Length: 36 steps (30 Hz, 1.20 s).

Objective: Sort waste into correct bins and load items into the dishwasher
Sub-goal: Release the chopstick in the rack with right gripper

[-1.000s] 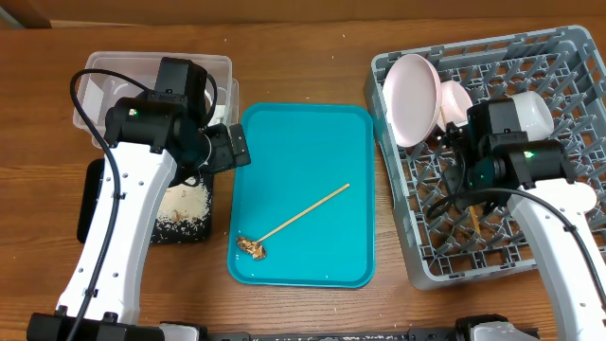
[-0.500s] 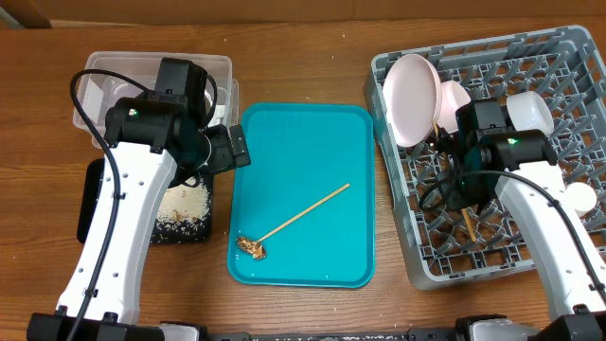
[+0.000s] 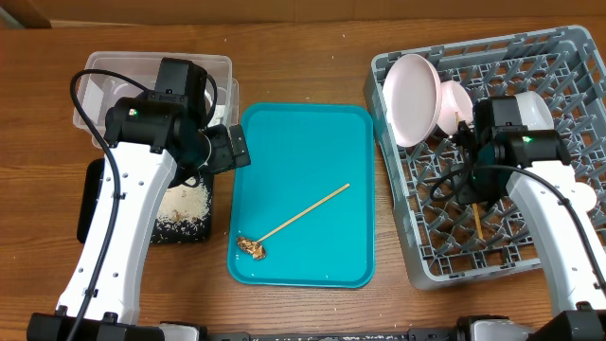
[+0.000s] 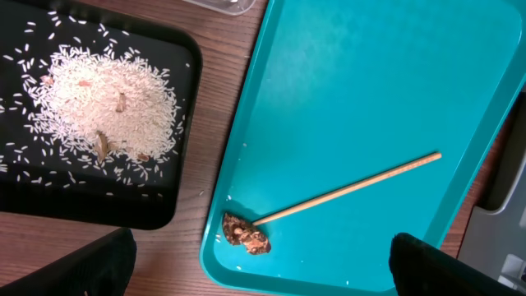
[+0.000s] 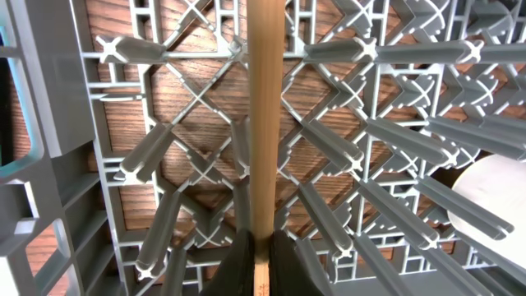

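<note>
My right gripper (image 5: 261, 247) is shut on a thin wooden chopstick (image 5: 265, 115) and holds it over the pegs of the grey dish rack (image 3: 568, 57); the chopstick also shows in the overhead view (image 3: 477, 225). A pink bowl (image 3: 412, 95), a pale bowl (image 3: 456, 102) and a white cup (image 3: 532, 106) stand in the rack. The second chopstick (image 4: 345, 189) lies on the teal tray (image 4: 370, 82), its tip at a brown food scrap (image 4: 245, 233). My left gripper (image 4: 263, 271) is open and empty above the tray's left edge, about halfway along it. Rice (image 4: 107, 107) lies in the black tray (image 4: 164, 205).
A clear plastic tub (image 3: 104, 71) stands at the back left, partly under my left arm. A round white item (image 3: 579, 197) sits at the rack's right side. Bare wooden table shows between the trays and the rack.
My right gripper has shifted over the rack with the chopstick, first towards the bowls, then back to the right. The left arm has not moved.
</note>
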Available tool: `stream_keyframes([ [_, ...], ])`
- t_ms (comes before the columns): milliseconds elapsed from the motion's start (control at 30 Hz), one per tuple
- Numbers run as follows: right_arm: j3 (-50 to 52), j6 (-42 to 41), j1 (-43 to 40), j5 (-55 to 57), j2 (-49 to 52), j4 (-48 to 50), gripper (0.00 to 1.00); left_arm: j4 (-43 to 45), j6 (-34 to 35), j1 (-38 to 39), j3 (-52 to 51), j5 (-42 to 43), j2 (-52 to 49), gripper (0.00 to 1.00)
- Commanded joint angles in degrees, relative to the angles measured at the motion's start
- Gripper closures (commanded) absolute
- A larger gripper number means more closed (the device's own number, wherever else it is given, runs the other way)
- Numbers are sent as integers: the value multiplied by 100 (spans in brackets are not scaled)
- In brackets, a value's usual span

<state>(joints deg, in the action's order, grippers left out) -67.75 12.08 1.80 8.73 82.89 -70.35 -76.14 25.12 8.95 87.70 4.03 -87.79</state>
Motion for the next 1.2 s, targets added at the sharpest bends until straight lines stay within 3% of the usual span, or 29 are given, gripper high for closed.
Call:
stream_keyframes([
  [0,20,35,-26,-437,-120,-4,96,-15,-90,7,42,-15,7,0],
  [467,20,26,-26,-789,-118,-273,95,-15,-90,7,42,-17,7,0],
  [633,20,7,-26,-804,-118,-284,80,-15,-92,7,42,-17,7,0],
  [1167,20,-13,-26,-1703,-118,-179,51,-177,-114,7,42,-15,4,0],
])
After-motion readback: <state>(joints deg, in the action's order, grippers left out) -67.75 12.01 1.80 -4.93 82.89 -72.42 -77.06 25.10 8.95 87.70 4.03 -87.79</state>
